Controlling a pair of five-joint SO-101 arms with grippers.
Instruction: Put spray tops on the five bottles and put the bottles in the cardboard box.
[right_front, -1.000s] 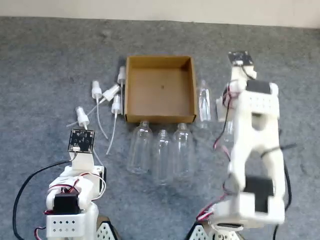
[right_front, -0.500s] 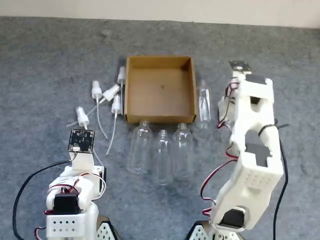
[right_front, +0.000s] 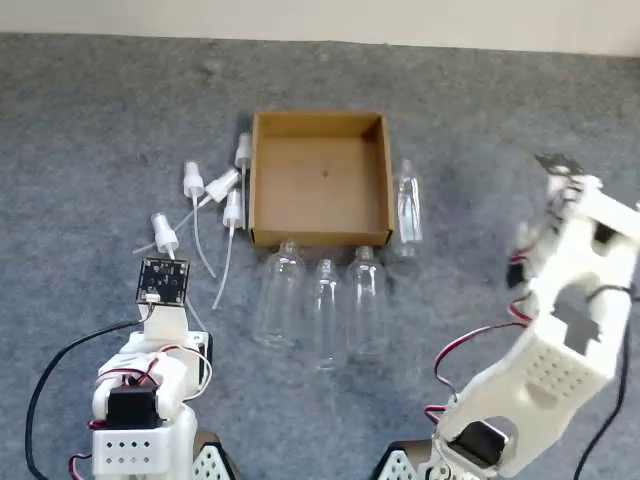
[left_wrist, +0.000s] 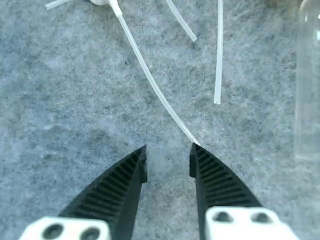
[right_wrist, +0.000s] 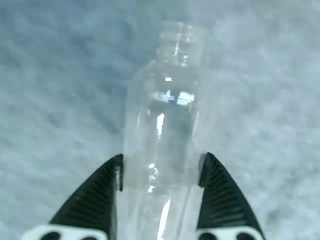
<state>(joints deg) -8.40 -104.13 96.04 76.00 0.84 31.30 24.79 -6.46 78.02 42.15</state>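
Grey felt covers the table. The box (right_front: 320, 120) sits mid-table toward the far edge, and no bottle is in it yet. The tops (right_front: 193, 181) lie loose just off its left wall, their tubes trailing toward the near edge. Three bottles (right_front: 323, 310) lie side by side just off its near wall, necks toward it, and a fourth bottle (right_front: 408, 205) lies along its right wall. None wears a top.

The right arm (right_front: 570, 300) stands near the table's right edge. The right gripper (right_wrist: 162, 156) clamps the fifth bottle (right_wrist: 170, 100), one finger on each side of the body, with the open neck pointing away from the wrist. The left gripper (left_wrist: 167, 150) hangs low over the felt near the tops, fingers apart and holding nothing. The tip of one tube (left_wrist: 150, 80) lies just beside a finger.

This looks like the first capping step, with a bottle in hand and a top not yet fetched. Next, the left gripper should probably close on a top's head, not its limp tube. The tube must then go down the held neck, which needs that neck steady and facing the left side.
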